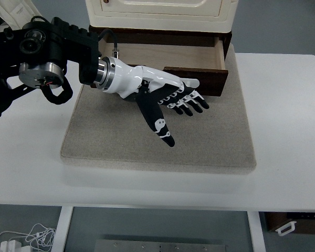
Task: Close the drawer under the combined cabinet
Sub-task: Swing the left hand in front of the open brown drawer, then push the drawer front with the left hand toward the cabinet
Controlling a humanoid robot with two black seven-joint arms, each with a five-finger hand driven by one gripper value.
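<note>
I see the drawer (168, 60) pulled open under the cabinet (160, 13). My left hand (163, 94) hovers flat, fingers spread, holding nothing, just before the drawer's front. An off-center push could skew and jam it.

- You have one view only, a top camera on the robot's own side, looking steeply down and forward across the white tabletop (283, 173).
- It sits fairly near: the left hand (157, 94) fills the centre, its fingers (191, 102) pointing right.
- Beyond the fingers, the cabinet (160, 13) is cropped by the upper edge.
</note>
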